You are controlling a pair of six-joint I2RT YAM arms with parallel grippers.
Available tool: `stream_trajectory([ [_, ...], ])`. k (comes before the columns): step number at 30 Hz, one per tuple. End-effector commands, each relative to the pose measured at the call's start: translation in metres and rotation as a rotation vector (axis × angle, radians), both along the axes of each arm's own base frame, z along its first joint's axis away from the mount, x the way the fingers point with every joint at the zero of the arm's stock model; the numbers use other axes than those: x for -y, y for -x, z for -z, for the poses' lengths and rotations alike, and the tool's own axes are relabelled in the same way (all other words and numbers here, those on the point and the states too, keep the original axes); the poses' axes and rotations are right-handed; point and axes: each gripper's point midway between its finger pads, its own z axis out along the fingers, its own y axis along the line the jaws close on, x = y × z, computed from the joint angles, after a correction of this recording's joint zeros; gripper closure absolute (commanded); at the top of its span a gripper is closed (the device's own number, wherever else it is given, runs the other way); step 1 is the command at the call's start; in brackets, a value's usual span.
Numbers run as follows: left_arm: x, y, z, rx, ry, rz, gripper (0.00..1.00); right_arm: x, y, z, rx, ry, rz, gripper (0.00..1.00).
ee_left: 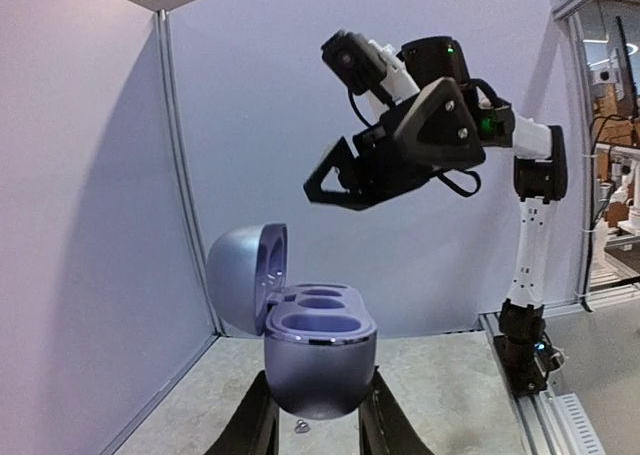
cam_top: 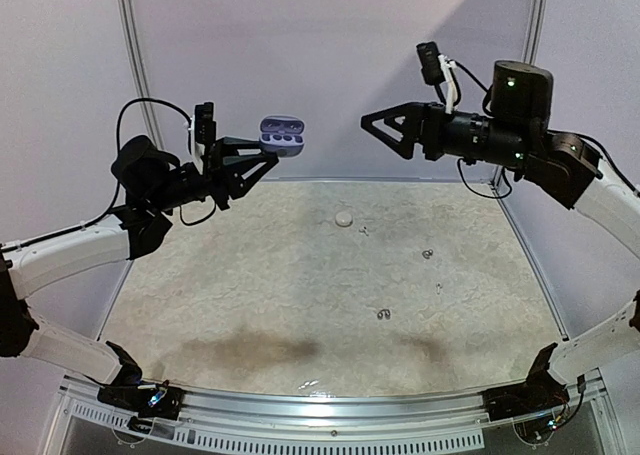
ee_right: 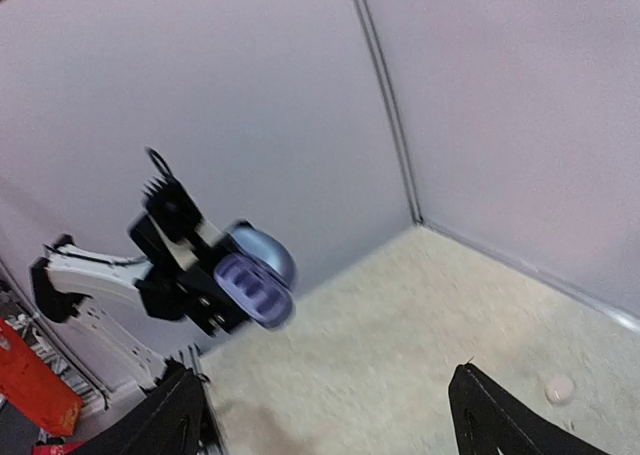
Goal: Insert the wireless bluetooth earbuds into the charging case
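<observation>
Gripping the charging case (cam_top: 282,135) aloft, left end effector (cam_top: 270,153) faces right end effector (cam_top: 372,127).

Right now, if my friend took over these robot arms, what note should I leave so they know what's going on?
Left gripper: shut on the charging case, held up in the air, lid open, both wells look empty.
Right gripper: open, holding nothing, up in the air facing the case.
Tiny ring-like bits lie on the table, such as and.
Done: case lifted and open.
Left: pick up earbuds and seat them in the wells.
</observation>
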Motion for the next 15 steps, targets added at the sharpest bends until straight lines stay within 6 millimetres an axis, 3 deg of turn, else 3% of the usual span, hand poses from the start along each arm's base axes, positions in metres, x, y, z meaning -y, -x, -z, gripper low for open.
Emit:
stream_trajectory([
  [1,0.003,0.010,-0.009,-0.010,0.027,0.100,1.00,-0.028,0.022,-0.056,0.270,-0.206,-0.194,0.15],
  [7,0.005,0.013,-0.014,-0.023,0.043,0.134,1.00,-0.079,0.021,-0.050,0.308,-0.136,-0.330,0.17],
  [12,0.004,0.015,-0.015,-0.019,0.041,0.141,1.00,-0.096,0.011,-0.036,0.269,-0.125,-0.346,0.20],
  [15,0.005,0.015,-0.014,-0.020,0.039,0.142,1.00,-0.102,0.009,-0.030,0.253,-0.127,-0.367,0.26],
])
